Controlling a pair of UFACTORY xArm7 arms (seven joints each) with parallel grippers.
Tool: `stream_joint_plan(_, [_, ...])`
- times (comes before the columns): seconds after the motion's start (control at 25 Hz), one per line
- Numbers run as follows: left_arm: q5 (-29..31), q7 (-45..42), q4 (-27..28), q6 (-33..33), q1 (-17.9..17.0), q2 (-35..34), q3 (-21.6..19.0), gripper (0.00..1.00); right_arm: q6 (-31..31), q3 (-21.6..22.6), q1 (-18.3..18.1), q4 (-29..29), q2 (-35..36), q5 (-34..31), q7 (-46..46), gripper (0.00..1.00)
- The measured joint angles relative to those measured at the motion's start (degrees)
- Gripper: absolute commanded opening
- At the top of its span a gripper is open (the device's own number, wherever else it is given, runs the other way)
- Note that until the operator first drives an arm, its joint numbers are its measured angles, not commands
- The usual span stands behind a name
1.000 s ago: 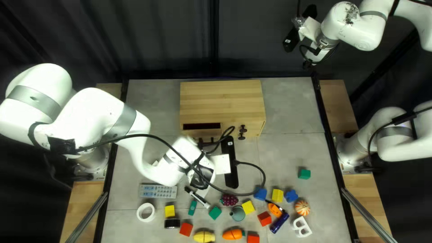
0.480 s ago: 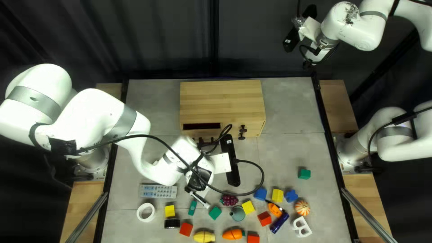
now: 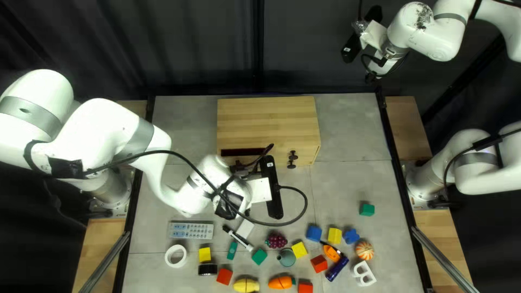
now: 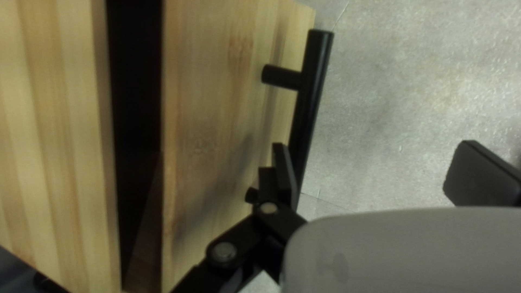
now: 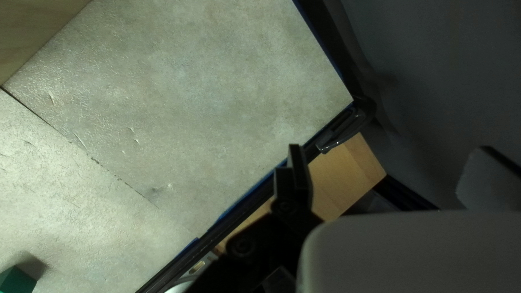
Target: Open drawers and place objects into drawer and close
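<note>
Drawer (image 4: 228,108) ajar, front edge (image 4: 170,108) clear of cabinet (image 4: 54,108), left hand (image 3: 230,205) and right hand (image 3: 372,77) spread wide, empty.

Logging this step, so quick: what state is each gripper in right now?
Left gripper: open, holding nothing, one side close by the black drawer handle.
Right gripper: open, holding nothing.

White rounded left arm (image 3: 103,125), grey bands (image 3: 140,138), black tape (image 3: 65,165), long black cable (image 3: 190,163) looping along it, white right arm (image 3: 442,43), dark scuffs (image 3: 423,15) near its grey band (image 3: 449,17), black left claw (image 3: 271,187), round greyish screws (image 4: 223,251), black right claw (image 3: 351,48)
</note>
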Motion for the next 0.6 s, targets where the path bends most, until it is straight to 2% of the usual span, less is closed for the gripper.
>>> stream_joint_plan(0.6, [-0.2, 0.9, 1.1, -1.3, 0.6, 2.0, 0.2, 1.0, 0.0, 0.0, 0.0, 0.0, 0.0, 0.0, 0.0, 1.0])
